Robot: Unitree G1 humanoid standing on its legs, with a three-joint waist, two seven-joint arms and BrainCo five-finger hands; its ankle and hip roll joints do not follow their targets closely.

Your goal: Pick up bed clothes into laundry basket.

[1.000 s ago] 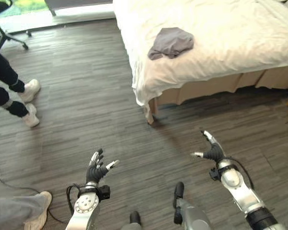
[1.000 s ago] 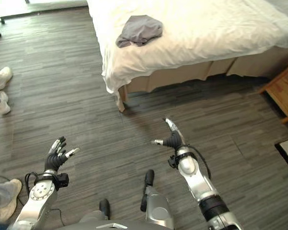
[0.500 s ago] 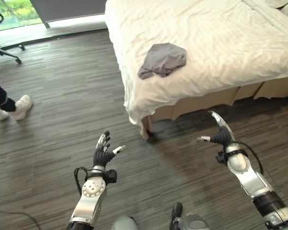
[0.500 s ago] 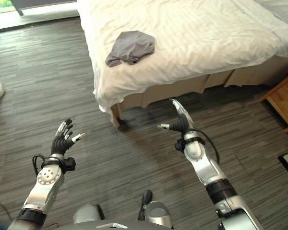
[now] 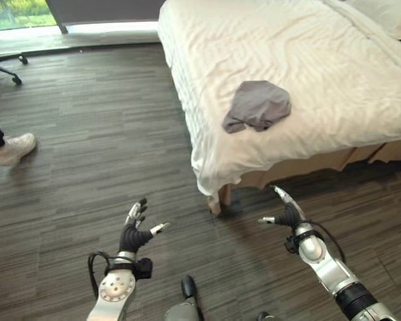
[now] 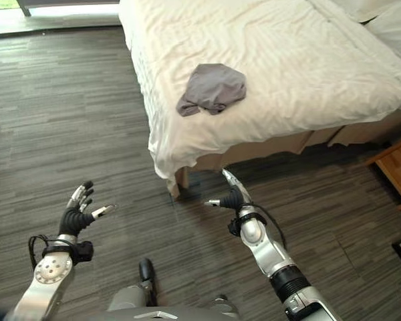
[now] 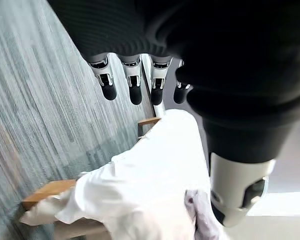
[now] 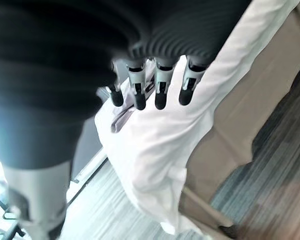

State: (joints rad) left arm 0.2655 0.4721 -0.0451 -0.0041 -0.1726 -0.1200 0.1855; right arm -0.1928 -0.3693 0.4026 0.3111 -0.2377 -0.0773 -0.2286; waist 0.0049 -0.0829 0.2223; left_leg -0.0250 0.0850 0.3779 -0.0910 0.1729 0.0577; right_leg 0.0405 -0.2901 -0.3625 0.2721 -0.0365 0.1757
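1. The bed (image 5: 334,60) carries a white sheet.
2. A crumpled grey garment (image 5: 257,105) lies on the bed near its foot corner.
3. Right hand (image 5: 287,212) hovers before that corner, fingers straight, empty.
4. Left hand (image 5: 135,231) is raised farther from the bed, fingers spread, empty.

The bed (image 5: 334,60) wore a matt, cream cloth sheet, creased and faintly ribbed. Near its front edge lay a soft, crumpled grey garment (image 5: 257,105) of dull cloth. The floor (image 5: 93,134) was grey wood-grain plank with a low sheen. A bedside cabinet (image 6: 395,170) looked like smooth brown wood.
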